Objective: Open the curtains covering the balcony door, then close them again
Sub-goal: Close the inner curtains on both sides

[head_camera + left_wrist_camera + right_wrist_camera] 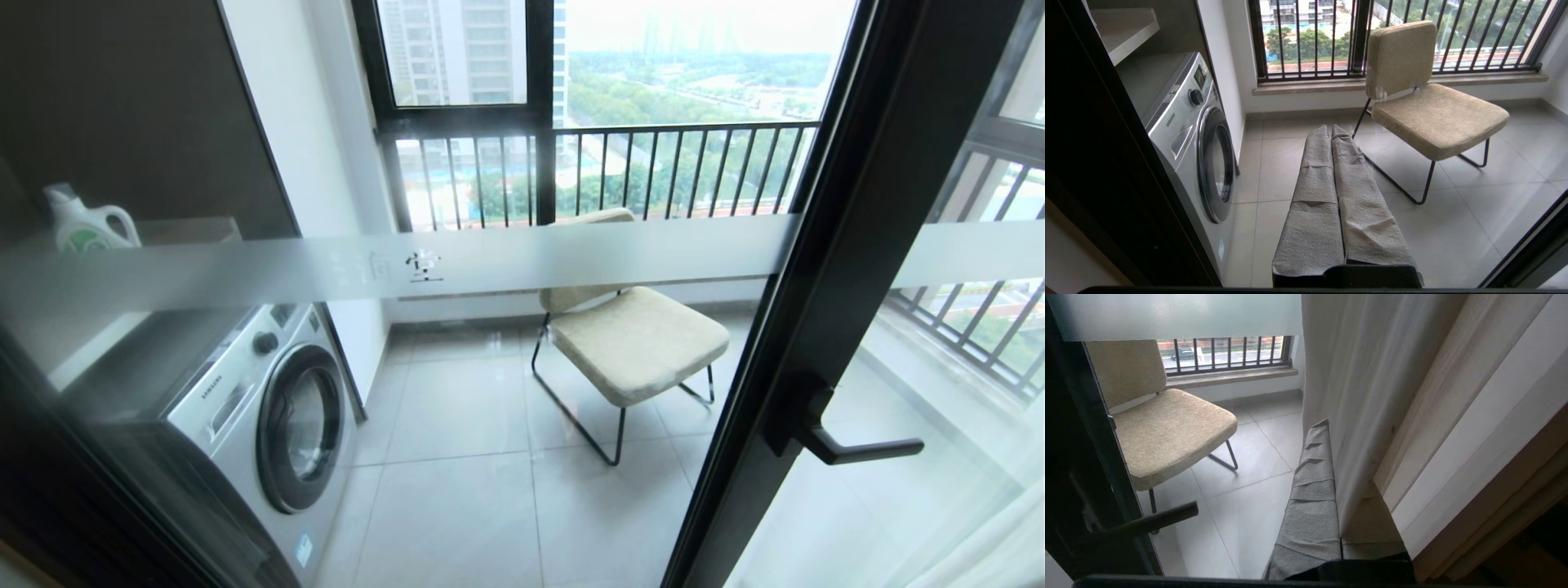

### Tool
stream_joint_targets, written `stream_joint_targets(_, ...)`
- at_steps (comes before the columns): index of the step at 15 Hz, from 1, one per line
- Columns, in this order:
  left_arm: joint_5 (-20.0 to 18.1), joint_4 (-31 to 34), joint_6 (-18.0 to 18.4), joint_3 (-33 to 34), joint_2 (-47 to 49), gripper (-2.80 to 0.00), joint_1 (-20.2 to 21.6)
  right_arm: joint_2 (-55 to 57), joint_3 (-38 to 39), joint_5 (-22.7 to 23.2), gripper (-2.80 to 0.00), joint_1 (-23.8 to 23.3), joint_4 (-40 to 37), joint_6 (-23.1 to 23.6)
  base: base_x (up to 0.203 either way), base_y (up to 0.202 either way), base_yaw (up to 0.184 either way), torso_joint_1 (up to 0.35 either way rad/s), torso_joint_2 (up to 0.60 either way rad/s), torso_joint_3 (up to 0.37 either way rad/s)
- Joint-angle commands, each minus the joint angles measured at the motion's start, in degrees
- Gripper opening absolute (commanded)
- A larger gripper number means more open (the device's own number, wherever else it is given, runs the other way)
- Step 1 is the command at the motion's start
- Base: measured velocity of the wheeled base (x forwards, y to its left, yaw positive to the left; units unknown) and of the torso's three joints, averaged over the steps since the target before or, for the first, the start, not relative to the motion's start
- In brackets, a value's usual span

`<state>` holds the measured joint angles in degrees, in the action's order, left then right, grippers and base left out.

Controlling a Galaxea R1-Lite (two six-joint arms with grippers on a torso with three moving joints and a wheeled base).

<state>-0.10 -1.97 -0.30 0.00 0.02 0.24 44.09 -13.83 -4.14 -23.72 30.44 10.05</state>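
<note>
A: How did the right gripper point(1331, 428) stand?

B: Its two wrapped fingers point(1312, 490) were pressed together. One finger was mostly hidden under the sheer curtain point(1367, 396), whose edge draped over it. Whether any cloth was pinched between them, the view did not show.

A: And the thicker drapes?

B: The beige drapes point(1453, 428) hung in folds just beyond the sheer layer, bunched at the right side of the door point(816, 327).

A: The left gripper point(1331, 132)?

B: Closed too, finger against finger point(1312, 192), holding nothing, pointed at the glass with the chair point(1433, 110) and washer point(1192, 139) behind it.

A: Where was the door itself?

B: Shut, directly ahead, its frosted band point(490, 261) across the pane and its black handle point(849, 445) low on the frame. The glass lay uncovered; only a strip of sheer cloth showed at the lower right corner of the head view.
</note>
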Motion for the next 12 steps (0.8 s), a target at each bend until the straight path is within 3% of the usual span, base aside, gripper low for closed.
stream_joint_targets(1, 0.0, 0.0, 0.0, 0.0, 0.0, -2.80, 0.0, -3.0, 0.1, 2.8, -2.80, 0.1, -0.6, 1.0, 0.000, 0.000, 0.000, 0.000, 0.00, 0.000)
stream_joint_targets(5, 0.0, 0.0, 0.0, 0.0, 0.0, -2.80, 0.0, -4.5, -0.5, 11.3, -2.80, 2.1, -0.8, 4.2, 0.000, 0.000, 0.000, 0.000, 0.00, 0.000)
stream_joint_targets(12, 0.0, 0.0, 0.0, 0.0, 0.0, -2.80, 0.0, -3.5, -5.8, 12.9, -2.80, 13.2, -1.2, 4.2, 0.000, 0.000, 0.000, 0.000, 0.00, 0.000)
